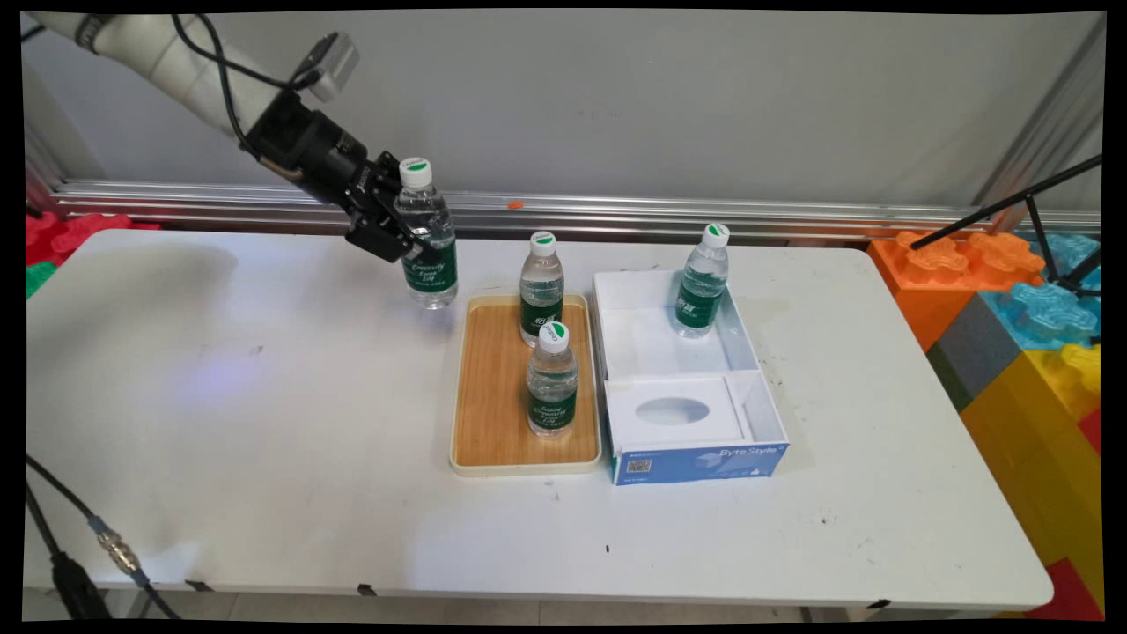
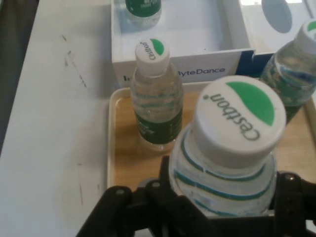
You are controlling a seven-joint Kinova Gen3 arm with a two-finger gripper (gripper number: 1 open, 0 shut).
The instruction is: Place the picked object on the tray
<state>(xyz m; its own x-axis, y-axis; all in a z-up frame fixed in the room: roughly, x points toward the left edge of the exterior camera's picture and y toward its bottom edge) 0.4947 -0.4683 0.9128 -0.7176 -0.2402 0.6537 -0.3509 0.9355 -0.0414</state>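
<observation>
Gripper [image 1: 407, 236] jaws are closed around the body of a small water bottle [image 1: 428, 238], which hangs clear of the white table [image 1: 264, 423] just left of the tray's far end. That held bottle is roughly upright, its white cap with a green patch on top and its green label facing the camera. In the hand view the same bottle [image 2: 228, 148] fills the lower right, its cap lettered "Cestbon", with the black fingers [image 2: 291, 192] pressed to its sides.

Four bottles of the same kind are in sight, counting the held one. Two stand on the wooden tray [image 1: 493, 387]: the far tray bottle [image 1: 541, 286] near the tray's back edge and the near tray bottle [image 1: 552, 380] towards its front, both upright and slightly apart from each other. The fourth bottle [image 1: 702, 282] stands in the far right corner of the large compartment of an open white box [image 1: 678, 370], leaning a little.

One tray and one box lie on the table, side by side and nearly touching, the box to the tray's right. The box has a blue front wall with printed lettering, and its near compartment carries a white panel with an oval opening.

Large coloured building blocks [image 1: 1012, 299] are stacked beyond the table's right end.
</observation>
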